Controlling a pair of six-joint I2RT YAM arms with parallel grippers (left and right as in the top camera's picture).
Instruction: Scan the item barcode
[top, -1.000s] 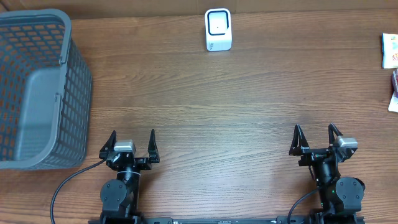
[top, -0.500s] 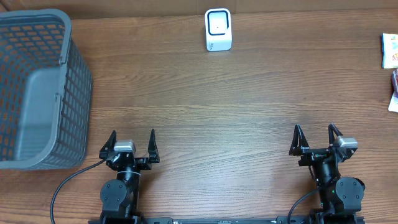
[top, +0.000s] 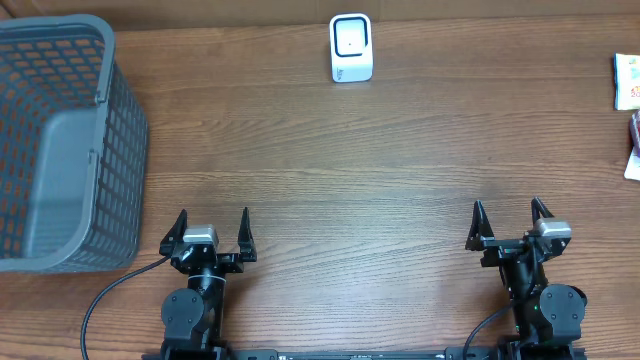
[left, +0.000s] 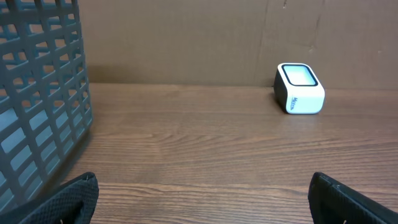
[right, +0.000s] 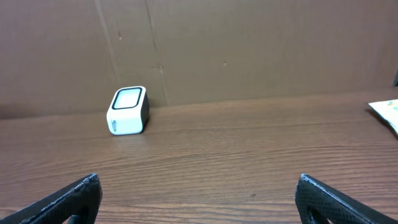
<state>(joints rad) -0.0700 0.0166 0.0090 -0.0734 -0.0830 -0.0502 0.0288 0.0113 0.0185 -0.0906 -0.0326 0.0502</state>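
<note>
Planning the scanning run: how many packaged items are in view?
2, both at the right edge of the overhead view: a white-orange packet and, nearer the robot, a second package cut off by the frame. More may lie beyond it.

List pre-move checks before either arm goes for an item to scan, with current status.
1. Left gripper fingers apart, nothing held: ok.
2. Right gripper fingers apart, nothing held: ok.
3. Barcode scanner upright at the far edge, window unobstructed: ok.
4. Packets fully in view for aiming a grasp: not ok, cut off by the overhead frame's right edge.
5. Which packet face carries the barcode: cannot tell.
6. Table bare between right gripper and packets: ok.
</note>
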